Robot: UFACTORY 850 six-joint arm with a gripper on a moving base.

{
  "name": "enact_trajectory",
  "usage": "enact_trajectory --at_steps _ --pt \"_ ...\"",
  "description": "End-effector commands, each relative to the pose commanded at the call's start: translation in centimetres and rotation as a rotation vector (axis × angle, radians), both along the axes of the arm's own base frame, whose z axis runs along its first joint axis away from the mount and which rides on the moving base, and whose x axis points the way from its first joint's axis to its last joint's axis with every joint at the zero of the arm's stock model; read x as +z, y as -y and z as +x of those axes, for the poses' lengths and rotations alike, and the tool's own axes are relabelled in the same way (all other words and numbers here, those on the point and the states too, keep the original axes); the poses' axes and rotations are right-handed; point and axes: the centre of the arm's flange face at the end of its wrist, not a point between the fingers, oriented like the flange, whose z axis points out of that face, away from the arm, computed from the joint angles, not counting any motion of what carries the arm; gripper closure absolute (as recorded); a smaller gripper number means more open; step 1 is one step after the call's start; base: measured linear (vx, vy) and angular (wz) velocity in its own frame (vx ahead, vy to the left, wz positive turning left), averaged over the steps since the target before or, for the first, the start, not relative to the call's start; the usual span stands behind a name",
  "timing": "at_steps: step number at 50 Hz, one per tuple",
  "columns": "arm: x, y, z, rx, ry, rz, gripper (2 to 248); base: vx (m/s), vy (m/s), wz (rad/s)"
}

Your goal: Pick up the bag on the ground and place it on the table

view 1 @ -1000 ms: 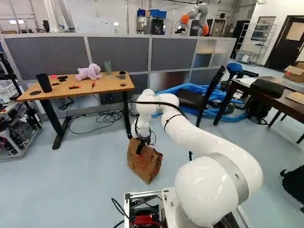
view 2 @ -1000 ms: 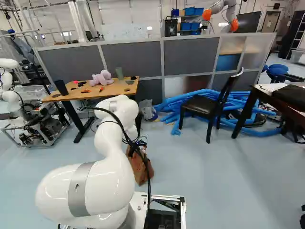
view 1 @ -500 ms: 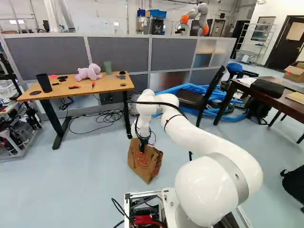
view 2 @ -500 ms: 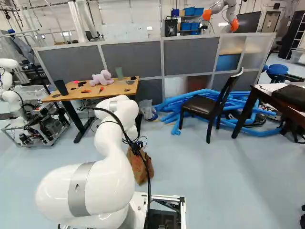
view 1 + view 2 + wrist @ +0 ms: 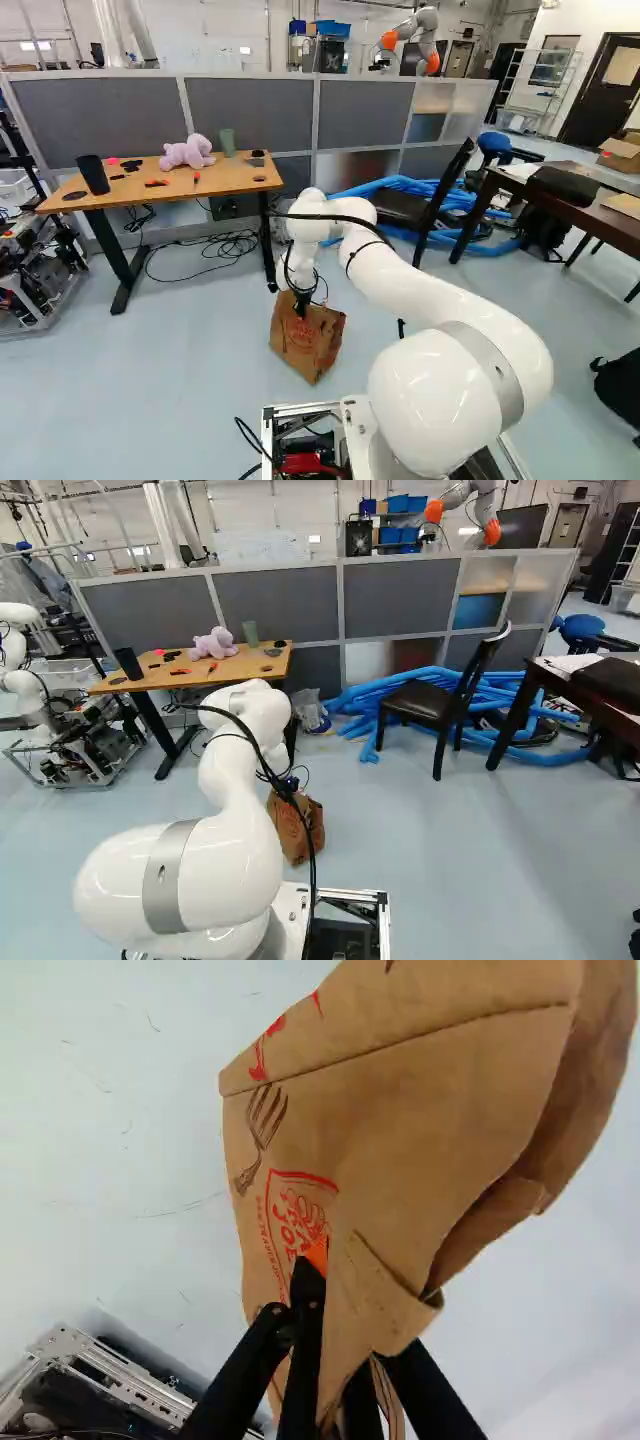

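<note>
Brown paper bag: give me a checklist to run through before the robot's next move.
1. Gripper at the bag: ok.
2. Secure hold on the bag: cannot tell; paper hides part of the gripper.
3. Bag upright: ok.
4. Bag's bottom off the floor: cannot tell.
5. Bag on the light wooden table: not ok, it is down beyond the base.
6. Landing room: probably ok; a bare patch shows near the pink plush toy.

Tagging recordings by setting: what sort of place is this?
Probably a robotics lab or workshop: another robot with orange joints stands beyond the grey partition, and wheeled metal equipment sits beside the wooden table.
</note>
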Motion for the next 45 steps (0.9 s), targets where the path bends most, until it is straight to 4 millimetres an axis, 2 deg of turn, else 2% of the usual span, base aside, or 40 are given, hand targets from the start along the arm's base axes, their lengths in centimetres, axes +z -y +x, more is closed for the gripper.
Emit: enact_trajectory --at_steps 11,45 --pt "0.6 0.0 0.0 -0.008 0.0 0.001 229 0.0 0.0 0.0" --pt "5.6 -0.1 0.0 -0.05 0.003 0.009 229 0.0 0.0 0.0"
